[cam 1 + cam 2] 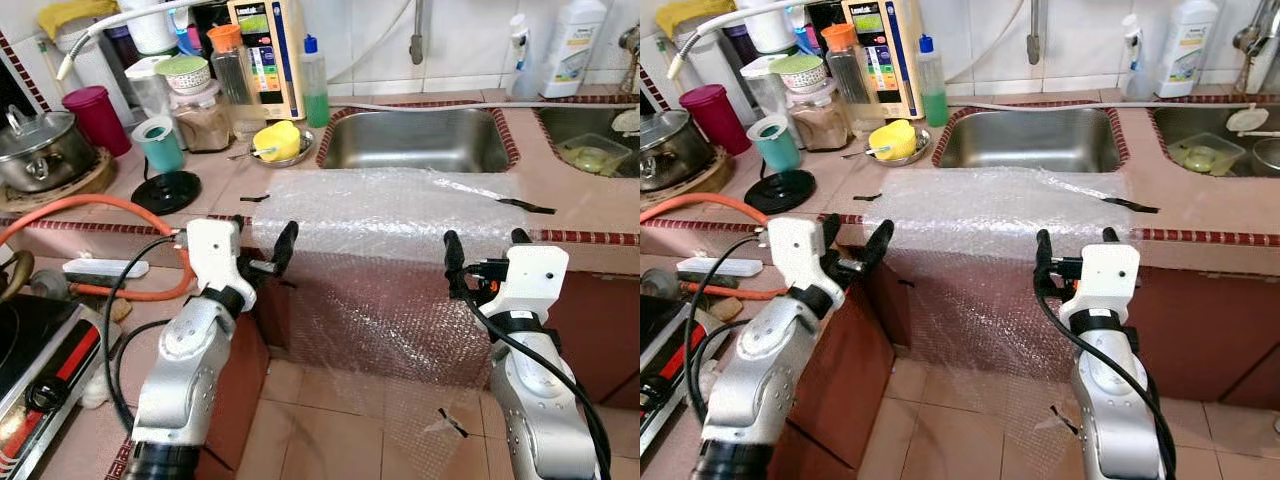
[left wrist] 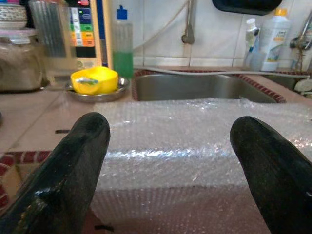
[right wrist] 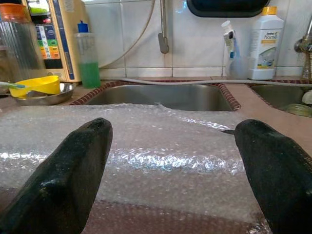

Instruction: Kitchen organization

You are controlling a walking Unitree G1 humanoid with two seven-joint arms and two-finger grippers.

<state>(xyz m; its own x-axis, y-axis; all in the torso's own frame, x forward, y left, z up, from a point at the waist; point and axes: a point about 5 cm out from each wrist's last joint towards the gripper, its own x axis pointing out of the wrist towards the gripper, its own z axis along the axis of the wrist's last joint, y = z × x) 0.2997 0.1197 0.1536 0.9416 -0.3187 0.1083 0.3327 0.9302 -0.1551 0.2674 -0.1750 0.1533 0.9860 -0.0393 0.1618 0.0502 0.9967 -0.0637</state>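
A sheet of bubble wrap (image 1: 390, 215) lies on the tiled counter in front of the steel sink (image 1: 415, 150) and hangs down over the counter's front edge, held by strips of black tape (image 1: 527, 206). My left gripper (image 1: 262, 238) is open at the wrap's left corner, level with the counter edge and just short of it. Off the right part of the wrap, my right gripper (image 1: 487, 245) is also open, at the same height. Nothing sits between either pair of fingers. Each wrist view looks across the wrap between that gripper's fingertips, the left gripper (image 2: 170, 126) and the right gripper (image 3: 175, 129).
Left of the sink stand a yellow bowl (image 1: 277, 140) on a steel plate, a green soap bottle (image 1: 314, 85), a teal cup (image 1: 160, 145), a black lid (image 1: 165, 192), jars and a pot (image 1: 40, 150). An orange hose (image 1: 90, 205) and a stove (image 1: 30, 370) are at lower left. A second basin (image 1: 590, 130) is at right.
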